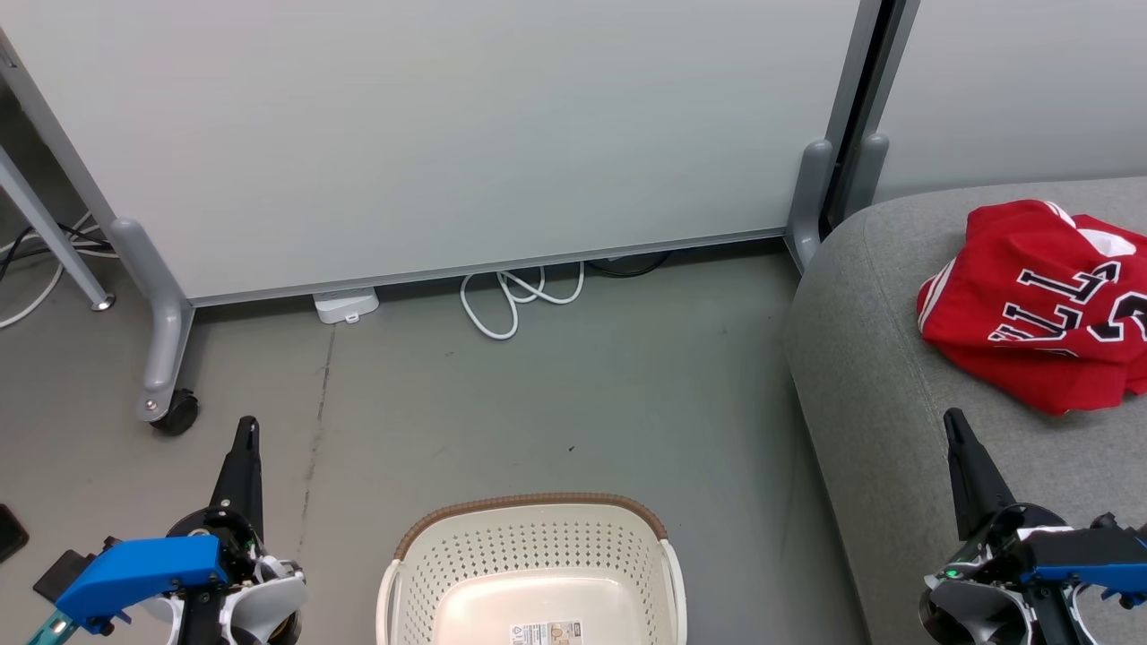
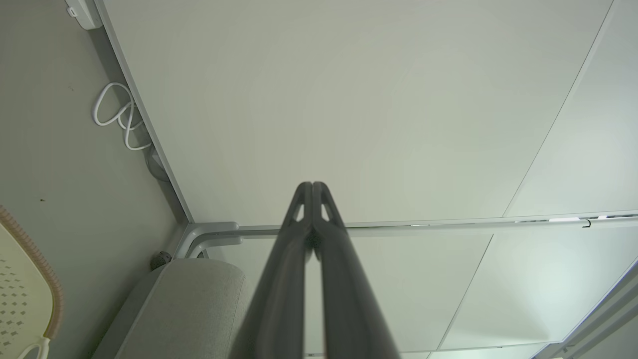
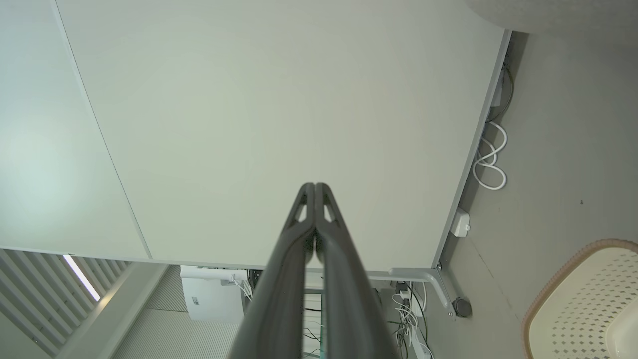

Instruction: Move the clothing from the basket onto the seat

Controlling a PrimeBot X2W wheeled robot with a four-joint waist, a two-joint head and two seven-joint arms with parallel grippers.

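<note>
both shut tight, holding nothing: right gripper near jersey, up ahead on seat; left gripper well apart, left of basket.

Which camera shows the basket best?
The head view: the basket sits in the middle, showing its rim, holes and bare bottom. In the left wrist view a small edge of the basket peeks in; in the right wrist view, a bigger corner.

The left gripper and right gripper each have 2 long, dark, tapering fingers with triangular cut-outs near the tips. Behind the fingers sit bright blue brackets and white rounded housings.
</note>
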